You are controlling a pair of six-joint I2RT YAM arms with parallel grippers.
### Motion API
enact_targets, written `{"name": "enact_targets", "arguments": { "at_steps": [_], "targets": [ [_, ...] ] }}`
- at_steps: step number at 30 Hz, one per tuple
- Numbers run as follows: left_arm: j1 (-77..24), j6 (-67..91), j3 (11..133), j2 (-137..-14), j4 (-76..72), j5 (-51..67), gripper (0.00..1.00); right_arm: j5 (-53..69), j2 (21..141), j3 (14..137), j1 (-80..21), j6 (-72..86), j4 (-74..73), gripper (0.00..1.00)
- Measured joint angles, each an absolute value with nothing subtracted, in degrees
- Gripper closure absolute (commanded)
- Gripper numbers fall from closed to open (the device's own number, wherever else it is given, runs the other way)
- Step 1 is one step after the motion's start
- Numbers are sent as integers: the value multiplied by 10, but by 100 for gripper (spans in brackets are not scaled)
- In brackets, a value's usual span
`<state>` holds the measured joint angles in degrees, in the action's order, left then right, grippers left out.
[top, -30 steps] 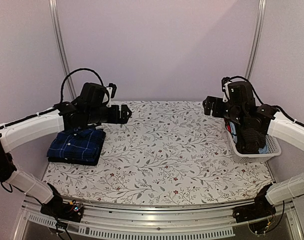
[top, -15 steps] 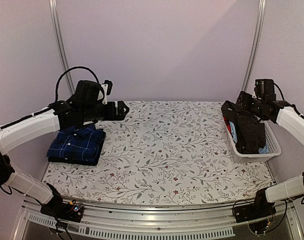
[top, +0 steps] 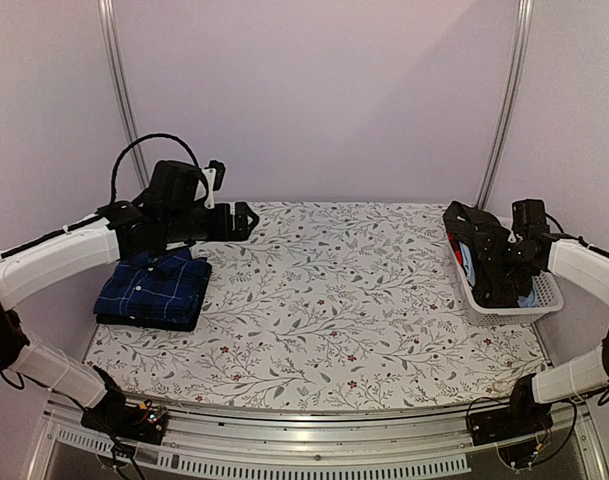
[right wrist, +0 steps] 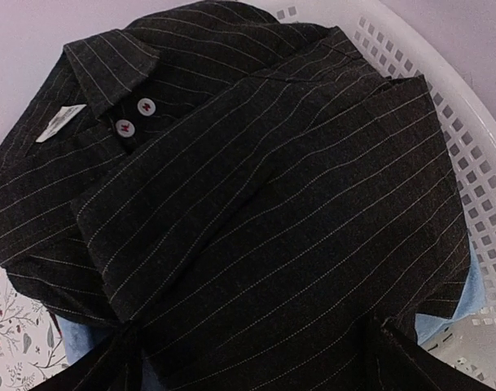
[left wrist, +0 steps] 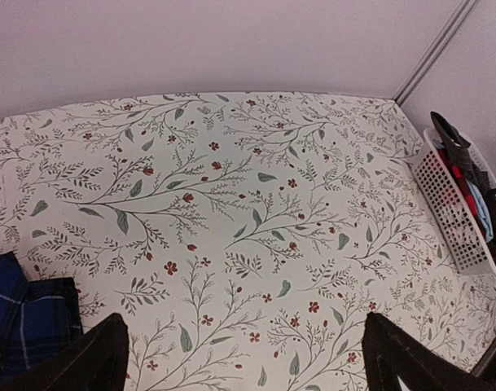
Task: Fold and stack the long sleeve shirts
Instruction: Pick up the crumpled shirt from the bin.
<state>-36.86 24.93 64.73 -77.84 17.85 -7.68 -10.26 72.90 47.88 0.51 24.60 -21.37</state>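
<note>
The black pinstriped long sleeve shirt (right wrist: 256, 187) lies bunched in the white basket (right wrist: 467, 138), collar and two buttons at the upper left. My right gripper (right wrist: 256, 362) is open right over it, a finger low on each side of the cloth. From above, this gripper (top: 504, 270) dips into the basket (top: 546, 292) on the black shirt (top: 484, 250). The navy checked shirt (top: 154, 288) lies folded at the table's left. My left gripper (top: 242, 220) hovers open over bare tabletop, beyond that shirt (left wrist: 19, 322), its fingers (left wrist: 97, 362) far apart with nothing between them.
A light blue cloth (right wrist: 476, 301) lies under the black shirt in the basket, which stands at the table's right edge (left wrist: 455, 212). The flowered tablecloth (top: 334, 300) covers the table. Metal posts (top: 504, 100) rise at the back corners.
My right arm has come down and to the right, into the basket and onto the black shirt. My left gripper drew back slightly to the left, then stayed still.
</note>
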Motion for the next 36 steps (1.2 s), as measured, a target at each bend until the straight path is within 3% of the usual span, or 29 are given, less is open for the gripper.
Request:
{"name": "enact_targets", "arguments": {
  "at_steps": [4, 8, 13, 28, 36],
  "targets": [
    [-366, 250, 647, -778, 178, -73, 0, -90, 743, 470, 17, 248, -198, 27],
    [-366, 251, 647, -778, 178, -68, 0, -81, 751, 470, 18, 253, -187, 64],
    [-365, 251, 647, -778, 179, -67, 0, -79, 749, 471, 20, 256, -183, 99],
    [-363, 251, 647, -778, 178, -64, 0, -84, 691, 597, 7, 229, -244, 100],
    [-361, 251, 647, -778, 174, -51, 0, -119, 677, 739, -117, 204, -276, 100]
  ]
}}
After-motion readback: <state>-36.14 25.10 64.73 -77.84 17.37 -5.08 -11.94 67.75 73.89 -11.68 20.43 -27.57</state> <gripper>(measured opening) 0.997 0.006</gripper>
